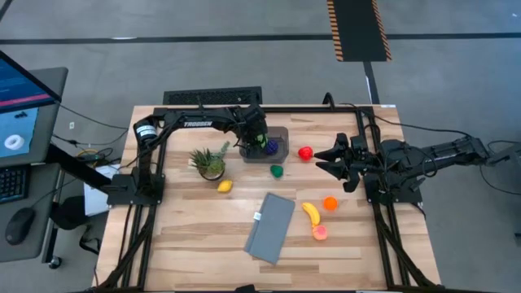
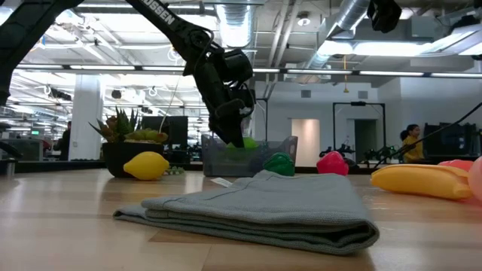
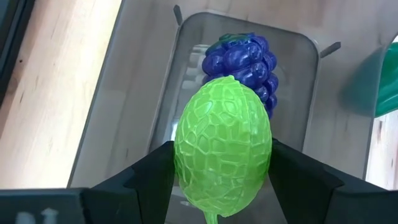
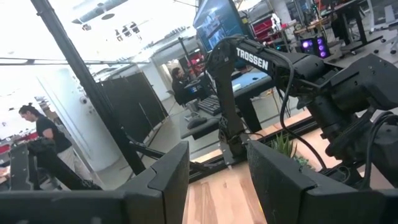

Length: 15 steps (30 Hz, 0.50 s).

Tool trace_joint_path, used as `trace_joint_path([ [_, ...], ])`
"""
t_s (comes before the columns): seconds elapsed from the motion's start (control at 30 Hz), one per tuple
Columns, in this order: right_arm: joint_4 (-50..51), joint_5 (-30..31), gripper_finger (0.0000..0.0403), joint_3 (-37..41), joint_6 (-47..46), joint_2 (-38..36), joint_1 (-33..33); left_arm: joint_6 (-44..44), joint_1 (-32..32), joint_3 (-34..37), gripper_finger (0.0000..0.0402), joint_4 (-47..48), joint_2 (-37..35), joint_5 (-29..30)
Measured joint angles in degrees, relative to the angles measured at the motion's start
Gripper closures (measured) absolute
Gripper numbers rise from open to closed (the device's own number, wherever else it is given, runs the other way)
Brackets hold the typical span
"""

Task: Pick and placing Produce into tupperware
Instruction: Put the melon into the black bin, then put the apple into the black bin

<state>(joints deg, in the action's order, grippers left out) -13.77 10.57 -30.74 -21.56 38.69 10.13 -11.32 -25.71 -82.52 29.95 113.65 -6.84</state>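
A: Tupperware (image 1: 277, 140), rear centre of table; contents?
B: Purple grapes (image 3: 245, 62) inside. Light green melon (image 3: 224, 155) clamped in left gripper (image 3: 221, 186), directly above tub, long axis along it.
A: Right gripper (image 1: 330, 156)?
B: Partly open, empty, parked near red fruit (image 1: 305, 152).

I see even, bright overhead light; ceiling strip lights (image 2: 248, 71) glare in my low view; the nearby folded cloth (image 2: 256, 207) looks soft.
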Motion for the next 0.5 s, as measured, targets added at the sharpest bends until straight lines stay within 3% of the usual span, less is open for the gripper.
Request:
trace_joint_path([
  [0.33,0.0,0.0,0.0217,0.0,0.04,0.0,0.0,0.14,0.0,-0.04,0.0121,-1.2,-0.01,-0.02],
  [0.5,0.01,0.0,0.0217,0.0,0.07,0.0,0.0,0.13,0.0,-0.04,0.0114,-1.19,-0.02,-0.03],
])
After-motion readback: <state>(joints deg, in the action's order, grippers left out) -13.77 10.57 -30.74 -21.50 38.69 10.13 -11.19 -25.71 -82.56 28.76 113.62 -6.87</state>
